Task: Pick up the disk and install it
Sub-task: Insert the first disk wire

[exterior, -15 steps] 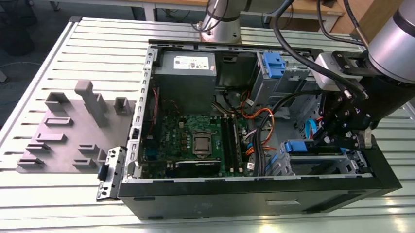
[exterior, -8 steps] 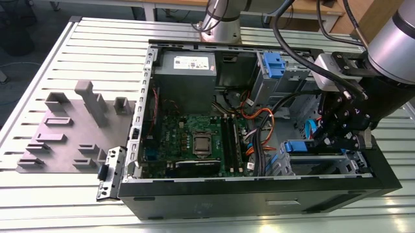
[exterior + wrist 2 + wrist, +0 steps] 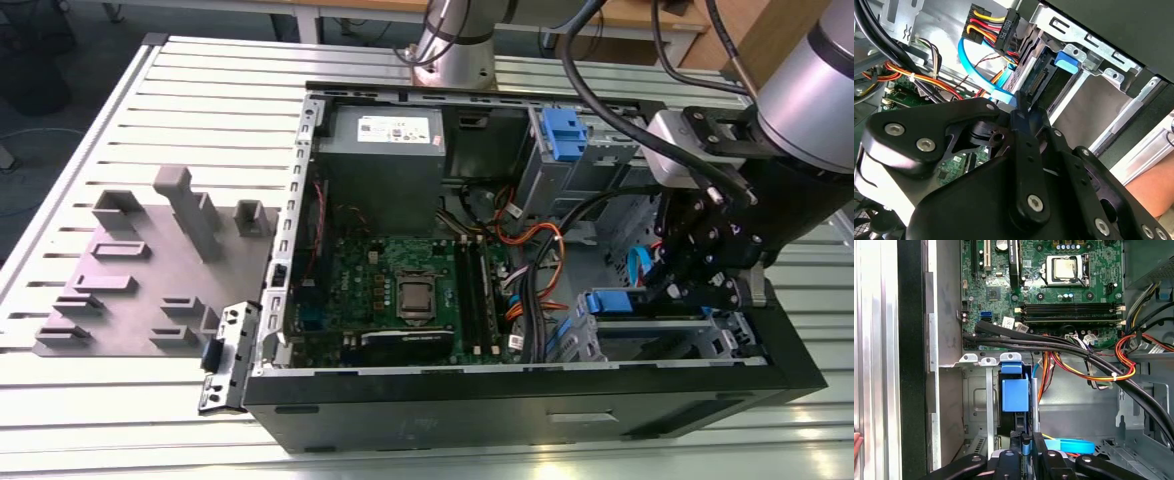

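**One disk on edge in the drive cage**

One disk point(image 3: 1015, 390) stands on edge in the metal cage point(image 3: 974, 395) at the corner of the open case point(image 3: 534, 400), which lies on the slatted counter point(image 3: 134, 100). In the first wrist view its blue rail faces the camera, with a dark slim body below it. In the second wrist view its connector edge point(image 3: 1036, 82) shows beside a blue tab point(image 3: 1066, 62). In the exterior view a blue part of it point(image 3: 617, 300) sits in the cage just beside the arm.

The jaws reach down right at the disk's upper edge, in line with it. Black linkage covers the contact, so whether they are clenched on the disk or released cannot be told. The disk's label and flat faces are hidden. Black cables point(image 3: 1079, 357) cross above the cage.
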Robot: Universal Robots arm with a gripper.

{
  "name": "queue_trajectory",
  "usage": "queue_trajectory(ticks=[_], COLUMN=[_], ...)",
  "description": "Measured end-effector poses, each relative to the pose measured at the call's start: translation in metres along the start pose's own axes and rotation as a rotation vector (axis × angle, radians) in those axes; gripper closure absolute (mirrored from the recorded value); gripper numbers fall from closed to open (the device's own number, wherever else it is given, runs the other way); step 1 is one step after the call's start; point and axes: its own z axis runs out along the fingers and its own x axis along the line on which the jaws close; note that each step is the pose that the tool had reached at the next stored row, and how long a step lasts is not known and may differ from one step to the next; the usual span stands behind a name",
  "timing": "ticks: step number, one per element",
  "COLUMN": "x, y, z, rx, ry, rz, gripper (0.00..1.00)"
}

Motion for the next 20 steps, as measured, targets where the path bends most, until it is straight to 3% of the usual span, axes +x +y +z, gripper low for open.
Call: queue_trajectory(ticks=[5, 20], x=[0.0001, 0.0005], y=[0.0, 0.0004], z=[-0.0051, -0.04], rx=[0.0, 0.0], ry=[-0.0003, 0.0], rz=[0.0, 0.0], gripper=[0.76, 0.76])
